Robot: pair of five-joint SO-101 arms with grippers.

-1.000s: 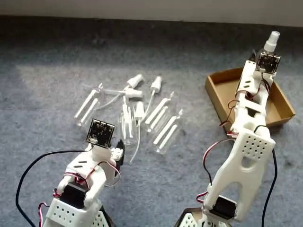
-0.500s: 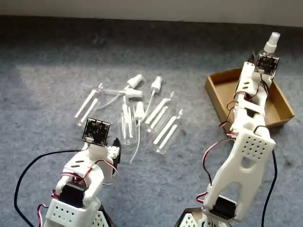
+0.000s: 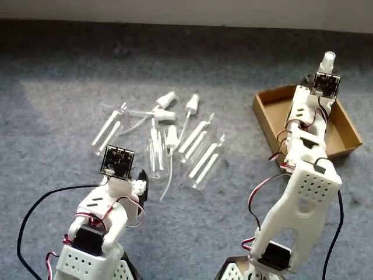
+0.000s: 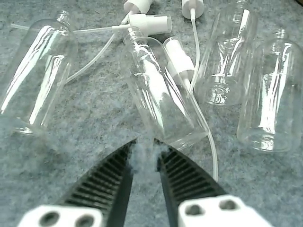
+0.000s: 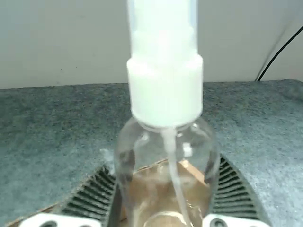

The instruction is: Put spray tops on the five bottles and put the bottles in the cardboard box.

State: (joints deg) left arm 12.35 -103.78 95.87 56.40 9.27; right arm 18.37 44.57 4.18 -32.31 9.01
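My right gripper (image 5: 165, 189) is shut on a clear bottle (image 5: 165, 156) that wears a white spray top (image 5: 164, 80). From above, that bottle (image 3: 328, 60) is held upright over the far edge of the cardboard box (image 3: 274, 119). My left gripper (image 4: 144, 144) hovers low over the carpet with its fingers nearly touching and nothing between them. Just ahead of it lies an uncapped clear bottle (image 4: 161, 94), with one more bottle (image 4: 35, 80) to one side and two bottles (image 4: 227, 56) on the other. Loose spray tops (image 3: 166, 99) with long tubes lie among them.
The floor is grey carpet (image 3: 58, 105). A pale wall strip (image 3: 186, 11) runs along the far edge. The bottles (image 3: 196, 137) and tops are clustered between the two arms, and the box sits at the right.
The right arm has shifted the capped bottle slightly left and down toward the box. The left arm shifted a little to the left, then kept still.
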